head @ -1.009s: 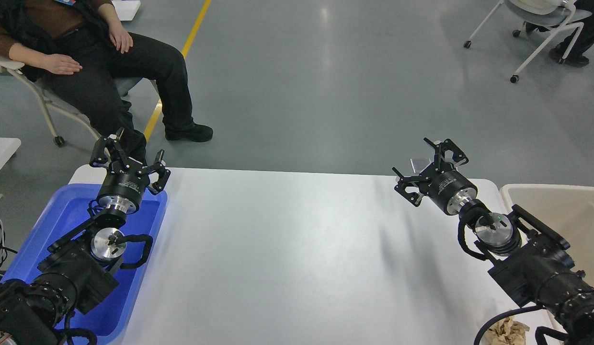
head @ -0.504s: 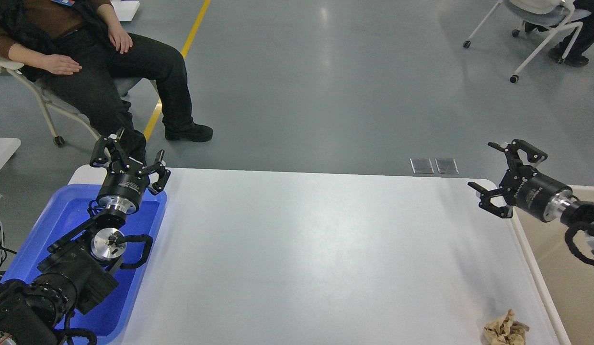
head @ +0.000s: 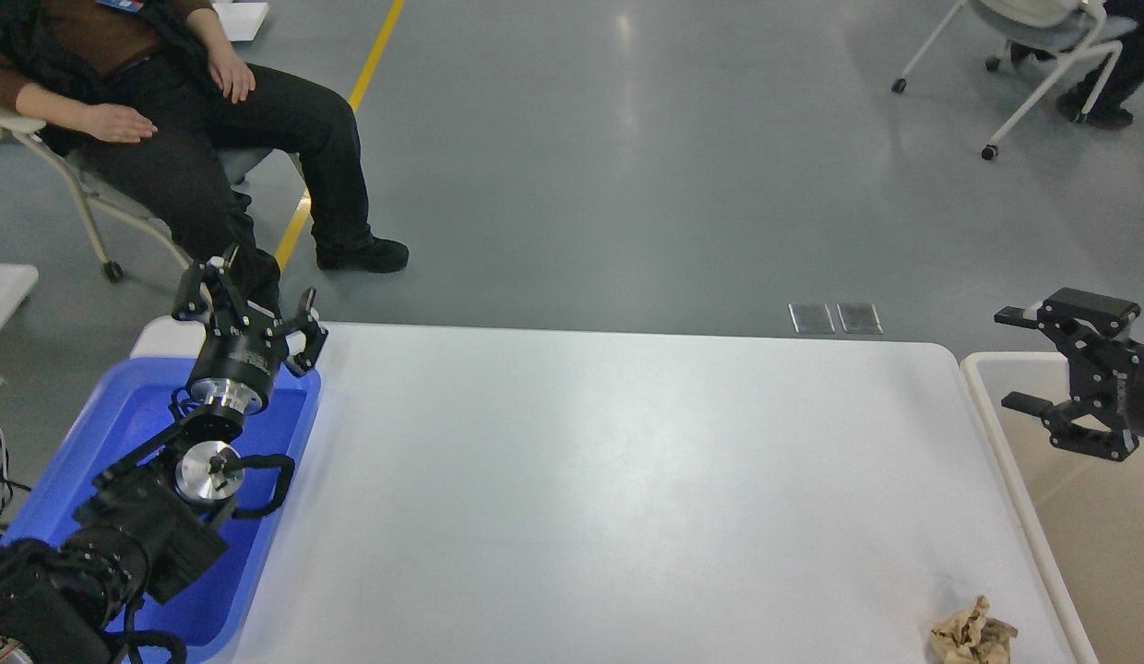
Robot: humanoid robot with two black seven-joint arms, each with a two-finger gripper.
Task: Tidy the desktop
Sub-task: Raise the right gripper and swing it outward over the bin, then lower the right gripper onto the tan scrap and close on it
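The white desktop (head: 609, 480) fills the middle of the head view. A crumpled brown paper ball (head: 973, 632) lies on it near the front right corner. My left gripper (head: 247, 293) is open and empty above the far end of the blue tray (head: 120, 433). My right gripper (head: 1013, 360) is open and empty at the right edge of the view, above the beige bin (head: 996, 406), with its fingers pointing left.
A seated person's legs (head: 258, 138) are beyond the table's far left corner. A wheeled chair (head: 1033, 55) stands at the far right. Part of a small white table (head: 5, 286) shows at the left edge.
My right arm has swung to the right, off the desktop and over the beige bin, uncovering the paper ball. My left arm has not moved.
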